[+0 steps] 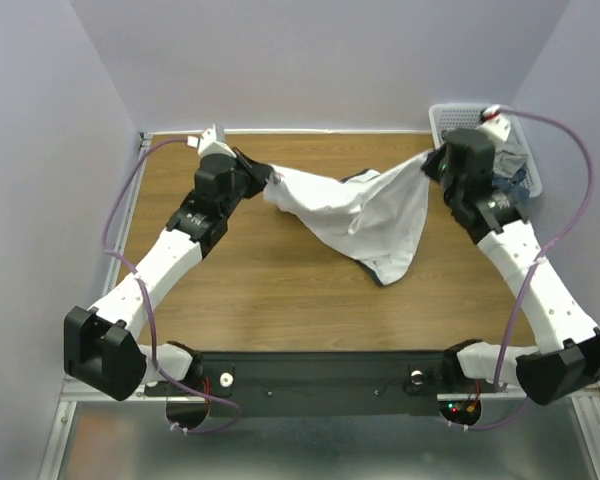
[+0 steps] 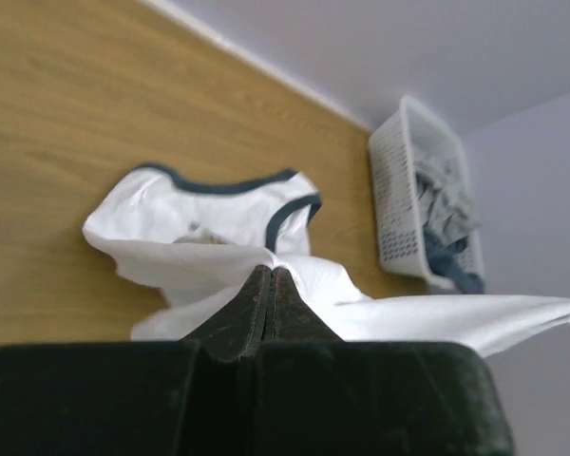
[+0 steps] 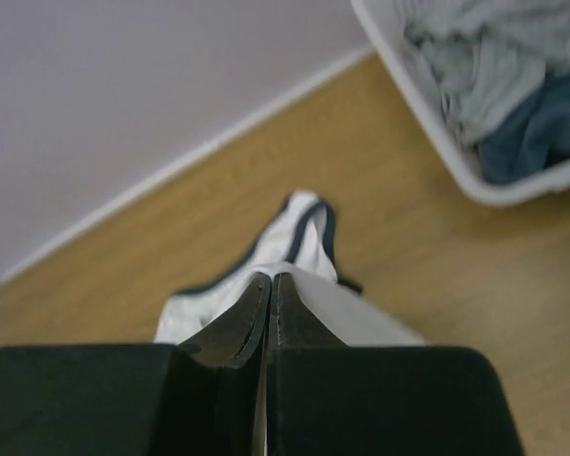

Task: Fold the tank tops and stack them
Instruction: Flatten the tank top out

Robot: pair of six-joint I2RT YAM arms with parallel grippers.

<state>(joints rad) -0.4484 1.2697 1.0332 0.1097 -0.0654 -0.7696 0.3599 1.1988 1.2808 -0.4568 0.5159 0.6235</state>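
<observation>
A white tank top (image 1: pixel 365 215) with navy trim hangs stretched between my two grippers above the far part of the wooden table, its lower part sagging onto the wood. My left gripper (image 1: pixel 270 180) is shut on its left end. My right gripper (image 1: pixel 427 163) is shut on its right end. In the left wrist view the shut gripper (image 2: pixel 271 274) pinches white cloth, and the tank top (image 2: pixel 209 228) shows its navy-trimmed opening beyond. In the right wrist view the shut gripper (image 3: pixel 271 277) pinches the tank top (image 3: pixel 299 237) the same way. The chest print is mostly hidden.
A white plastic basket (image 1: pixel 450 120) stands at the far right corner behind the right arm, holding grey and blue clothes (image 1: pixel 510 165). It also shows in the left wrist view (image 2: pixel 399 190) and the right wrist view (image 3: pixel 427 104). Walls close the table's far and side edges.
</observation>
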